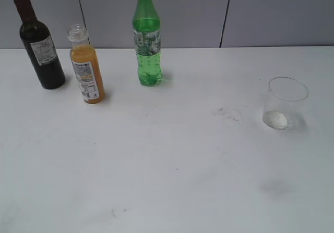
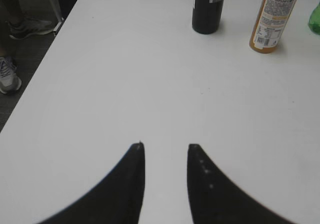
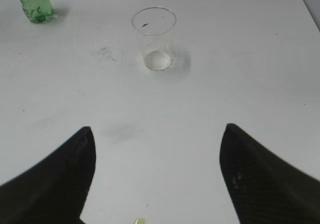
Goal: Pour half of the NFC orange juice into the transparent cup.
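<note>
The NFC orange juice (image 1: 87, 66) is a small slim bottle of orange liquid with a white label and an open clear neck. It stands upright at the back left of the white table, and its lower part shows in the left wrist view (image 2: 274, 17). The transparent cup (image 1: 283, 102) stands upright and empty at the right, also in the right wrist view (image 3: 155, 37). My left gripper (image 2: 165, 146) is part open and empty, well short of the juice. My right gripper (image 3: 157, 130) is wide open and empty, well short of the cup. Neither gripper shows in the exterior view.
A dark wine bottle (image 1: 39, 44) stands left of the juice, also in the left wrist view (image 2: 208, 7). A tall green bottle with a yellow cap (image 1: 147, 37) stands at the back centre. The table's left edge (image 2: 45, 78) drops to the floor. A small yellow spot (image 3: 139, 222) lies near my right gripper.
</note>
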`<state>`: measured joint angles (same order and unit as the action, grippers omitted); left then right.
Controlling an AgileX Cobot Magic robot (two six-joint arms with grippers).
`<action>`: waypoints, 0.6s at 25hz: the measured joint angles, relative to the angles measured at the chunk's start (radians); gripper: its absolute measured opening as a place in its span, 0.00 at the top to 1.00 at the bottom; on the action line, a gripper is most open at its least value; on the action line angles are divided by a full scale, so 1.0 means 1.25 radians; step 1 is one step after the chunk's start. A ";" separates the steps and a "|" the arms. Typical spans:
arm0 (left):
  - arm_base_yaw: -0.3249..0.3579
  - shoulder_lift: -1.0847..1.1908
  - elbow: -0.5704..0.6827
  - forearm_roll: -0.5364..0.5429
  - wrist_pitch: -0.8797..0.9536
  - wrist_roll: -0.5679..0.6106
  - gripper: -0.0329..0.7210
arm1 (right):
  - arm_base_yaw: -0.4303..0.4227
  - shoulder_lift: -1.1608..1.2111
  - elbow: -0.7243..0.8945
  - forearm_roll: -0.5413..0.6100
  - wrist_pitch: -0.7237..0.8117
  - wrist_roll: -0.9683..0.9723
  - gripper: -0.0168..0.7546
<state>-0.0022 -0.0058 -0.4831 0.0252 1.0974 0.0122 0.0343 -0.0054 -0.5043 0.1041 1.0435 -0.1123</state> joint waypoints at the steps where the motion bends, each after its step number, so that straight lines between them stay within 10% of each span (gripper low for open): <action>1: 0.000 0.000 0.000 0.000 0.000 0.000 0.64 | 0.000 0.000 0.000 0.000 0.000 0.000 0.21; 15: 0.000 0.000 0.000 0.000 0.000 0.000 0.64 | 0.000 0.000 0.000 0.000 0.000 0.000 0.21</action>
<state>-0.0022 -0.0058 -0.4831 0.0252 1.0974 0.0122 0.0343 -0.0054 -0.5043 0.1041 1.0435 -0.1123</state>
